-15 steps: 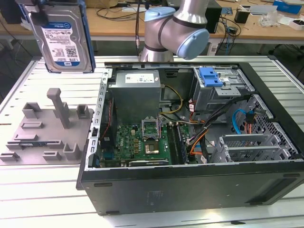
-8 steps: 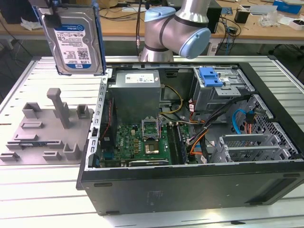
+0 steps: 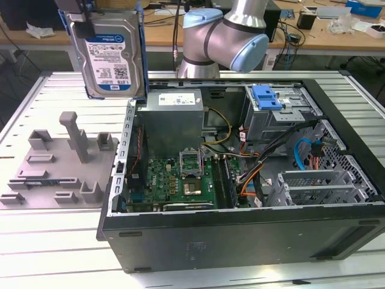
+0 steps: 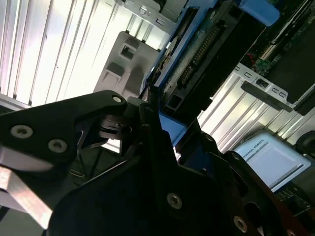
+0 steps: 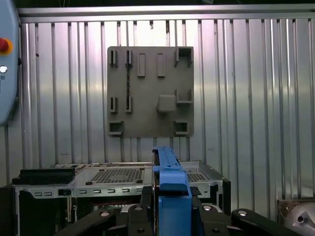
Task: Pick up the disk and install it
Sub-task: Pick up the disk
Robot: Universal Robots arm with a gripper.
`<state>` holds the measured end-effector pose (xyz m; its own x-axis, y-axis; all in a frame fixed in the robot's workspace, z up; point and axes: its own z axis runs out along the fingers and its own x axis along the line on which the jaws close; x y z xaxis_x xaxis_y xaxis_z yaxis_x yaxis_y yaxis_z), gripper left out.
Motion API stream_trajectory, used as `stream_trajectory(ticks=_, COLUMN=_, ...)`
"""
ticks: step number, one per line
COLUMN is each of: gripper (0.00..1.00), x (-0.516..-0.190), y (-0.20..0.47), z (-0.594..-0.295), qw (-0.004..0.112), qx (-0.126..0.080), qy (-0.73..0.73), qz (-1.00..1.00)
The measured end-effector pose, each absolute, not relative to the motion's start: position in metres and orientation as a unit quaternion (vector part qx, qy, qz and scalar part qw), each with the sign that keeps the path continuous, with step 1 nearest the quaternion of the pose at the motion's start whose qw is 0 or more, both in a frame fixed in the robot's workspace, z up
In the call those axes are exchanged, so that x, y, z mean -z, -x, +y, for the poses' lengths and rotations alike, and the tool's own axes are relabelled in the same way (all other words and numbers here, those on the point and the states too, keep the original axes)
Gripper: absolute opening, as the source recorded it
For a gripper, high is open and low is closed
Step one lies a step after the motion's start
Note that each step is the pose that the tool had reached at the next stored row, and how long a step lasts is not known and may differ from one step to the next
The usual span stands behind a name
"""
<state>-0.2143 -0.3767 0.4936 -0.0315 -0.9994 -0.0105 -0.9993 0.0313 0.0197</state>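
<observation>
On the slotted tabletop (image 3: 48,241), nearest, stands the open computer case (image 3: 240,241), with a grey fixture plate (image 3: 60,174) beside it at the exterior view's left. Farther back, the disk (image 3: 111,54) hangs upright above both, its top edge clamped in the gripper (image 3: 83,18).

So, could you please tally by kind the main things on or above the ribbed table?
Disk, held up in the pincer: 1
Open computer case: 1
Grey plastic fixture: 1
Total: 3
</observation>
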Motion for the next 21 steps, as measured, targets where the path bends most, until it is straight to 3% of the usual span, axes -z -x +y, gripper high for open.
stream_trajectory(ticks=21, gripper=0.37, x=-0.494, y=0.152, z=-0.406, qw=0.004, qx=0.011, qy=-0.696, qz=-0.718)
